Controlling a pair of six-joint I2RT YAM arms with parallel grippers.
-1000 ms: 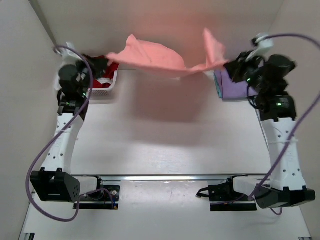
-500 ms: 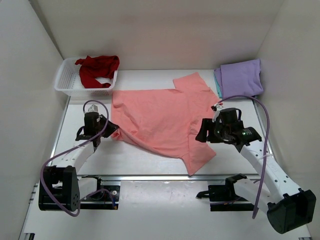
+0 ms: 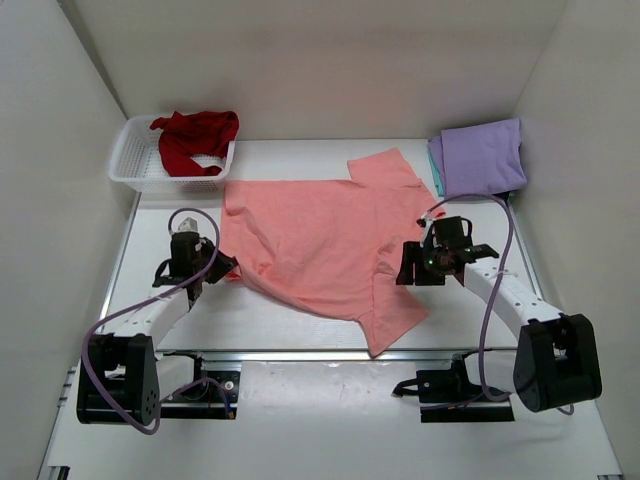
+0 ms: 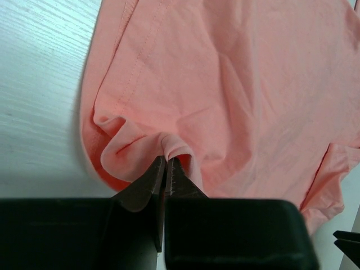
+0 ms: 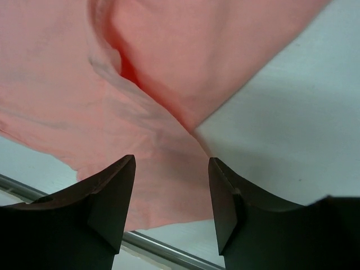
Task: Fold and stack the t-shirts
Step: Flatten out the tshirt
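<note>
The salmon-pink t-shirt [image 3: 310, 240] lies spread and rumpled across the middle of the worktop. The lavender t-shirt [image 3: 483, 155] sits folded in the far right corner. The dark red t-shirt [image 3: 195, 135] is heaped in the basket [image 3: 128, 162] at the far left corner. The cloth looks light and limp, best taken by hems or corners. The left gripper [image 4: 166, 163] pinches a pucker of the salmon-pink t-shirt's left edge. The right gripper [image 5: 171, 163] hangs part open above its right edge, empty.

Salmon-pink t-shirt [image 3: 320, 240] spread flat mid-table; dark red t-shirt [image 3: 195, 135] in basket [image 3: 130, 162]; lavender t-shirt [image 3: 483, 155] folded far right.
</note>
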